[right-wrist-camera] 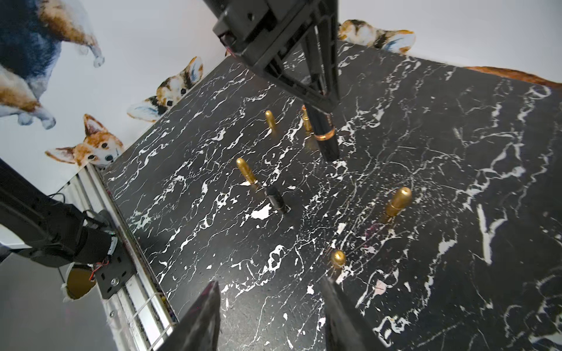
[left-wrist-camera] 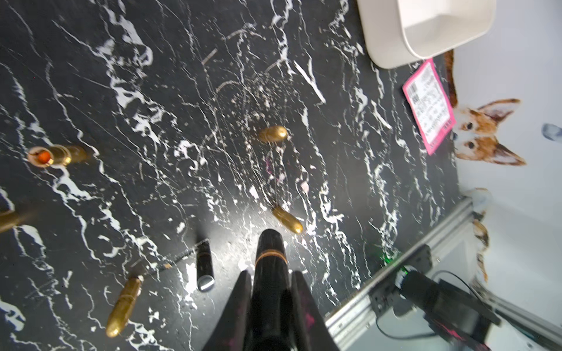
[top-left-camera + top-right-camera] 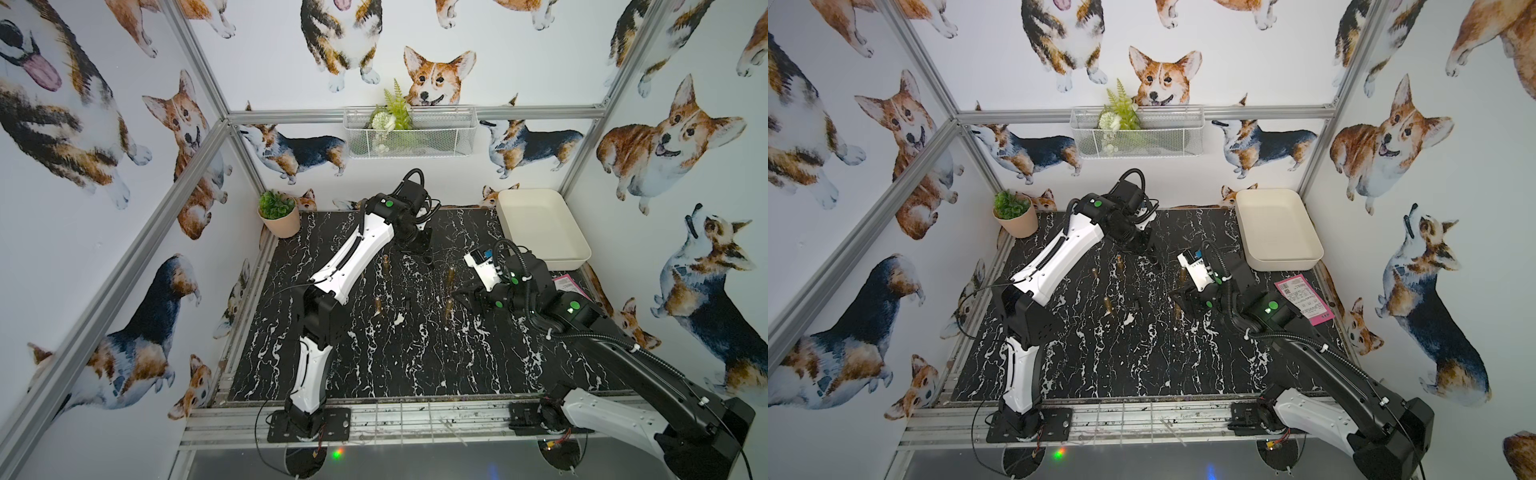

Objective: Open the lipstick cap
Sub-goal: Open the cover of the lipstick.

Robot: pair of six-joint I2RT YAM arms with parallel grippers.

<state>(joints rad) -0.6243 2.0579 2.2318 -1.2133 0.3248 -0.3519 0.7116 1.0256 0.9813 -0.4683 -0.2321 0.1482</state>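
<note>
My left gripper (image 2: pixel 271 273) is shut on a black lipstick (image 2: pixel 270 249) with a gold ring, which sticks out past the fingertips. The right wrist view shows this lipstick (image 1: pixel 327 142) hanging tip-down just above the black marble table, with its cap end on. In both top views the left gripper (image 3: pixel 424 249) is at the back middle of the table. My right gripper (image 1: pixel 270 282) is open and empty, low over the table at centre right (image 3: pixel 467 301), a short way from the held lipstick.
Several gold lipsticks (image 3: pixel 450 277) stand around the table's middle, one of them uncapped with a red tip (image 2: pixel 45 155). A short black tube (image 1: pixel 276 199) stands among them. A cream tray (image 3: pixel 569 262), a pink card (image 3: pixel 1304 299) and a potted plant (image 3: pixel 278 216) sit at the edges.
</note>
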